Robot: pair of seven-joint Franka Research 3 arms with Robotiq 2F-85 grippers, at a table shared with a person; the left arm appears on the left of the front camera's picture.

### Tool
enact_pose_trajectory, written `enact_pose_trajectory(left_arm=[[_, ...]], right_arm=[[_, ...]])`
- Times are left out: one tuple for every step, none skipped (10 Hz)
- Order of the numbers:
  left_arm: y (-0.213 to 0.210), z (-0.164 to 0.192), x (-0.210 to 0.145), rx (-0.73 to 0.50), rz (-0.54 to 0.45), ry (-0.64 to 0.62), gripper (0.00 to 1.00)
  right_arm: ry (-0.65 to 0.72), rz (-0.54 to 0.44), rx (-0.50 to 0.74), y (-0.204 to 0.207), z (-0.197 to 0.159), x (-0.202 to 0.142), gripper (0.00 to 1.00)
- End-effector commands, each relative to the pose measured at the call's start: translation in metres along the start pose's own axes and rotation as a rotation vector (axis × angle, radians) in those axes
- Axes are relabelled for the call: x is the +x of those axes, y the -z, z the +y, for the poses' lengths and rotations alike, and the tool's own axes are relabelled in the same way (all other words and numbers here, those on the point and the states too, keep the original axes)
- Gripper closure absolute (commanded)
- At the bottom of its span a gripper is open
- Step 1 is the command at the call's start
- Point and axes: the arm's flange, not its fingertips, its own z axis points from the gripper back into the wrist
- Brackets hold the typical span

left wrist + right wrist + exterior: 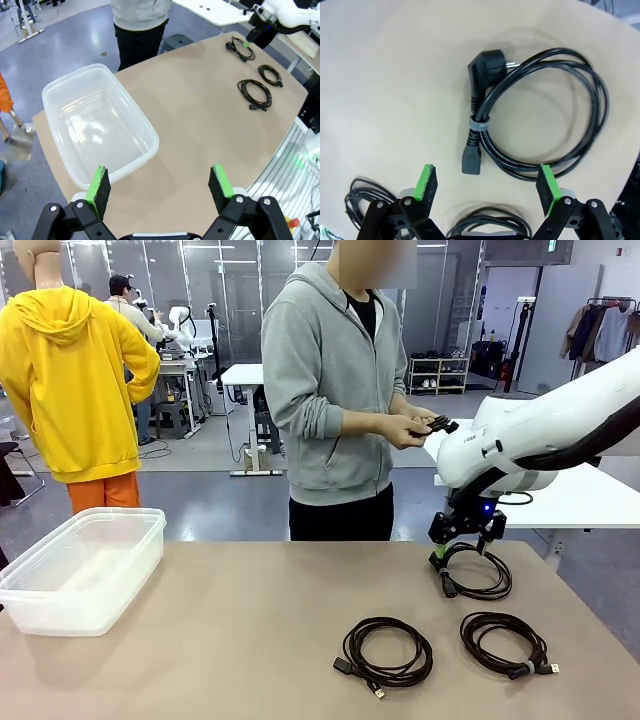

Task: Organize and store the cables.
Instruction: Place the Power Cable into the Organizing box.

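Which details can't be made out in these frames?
Front view: the dark item in the person's hands is too small to identify.
Front view: whether the right gripper touches the power cable, since its fingers overlap the coil.
Right wrist view: one thin coil and a second coil are cut off by the bottom edge and gripper body.

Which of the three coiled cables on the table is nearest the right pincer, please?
The far coil, with the big angled mains plug; the two nearer coils are thinner.
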Motion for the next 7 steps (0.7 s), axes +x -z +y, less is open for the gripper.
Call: enact_pose_trajectory(left_arm=[[-0.001, -0.001, 0.0, -0.008, -0.006, 0.013, 0.0], [-0.001, -0.001, 0.0, -0.008, -0.006, 0.013, 0.0], [-0.001, -0.001, 0.0, -0.008, -0.006, 0.013, 0.0], [-0.001, -0.001, 0.0, -0.008, -0.006, 0.013, 0.0], [-0.001, -0.001, 0.0, -0.008, -0.006, 0.013, 0.0], [-0.001, -0.001, 0.0, -0.008, -0.006, 0.013, 0.0], [-0.001, -0.001, 0.0, -0.008, -0.006, 0.013, 0.0]], right_arm=[[0.052, 0.038, 0.02, 0.016, 0.012, 0.009, 0.0], [0.074, 0.054, 0.007, 0.026, 0.015, 0.01, 0.0], [0.103, 0.036, 0.009, 0.033, 0.016, 0.012, 0.0], [0.126, 0.025, 0.011, 0.039, 0.016, 0.015, 0.0], [0.13, 0.028, 0.009, 0.043, 0.016, 0.017, 0.0], [0.132, 0.044, 0.011, 0.045, 0.017, 0.018, 0.0], [0.138, 0.044, 0.008, 0.046, 0.017, 0.021, 0.0]])
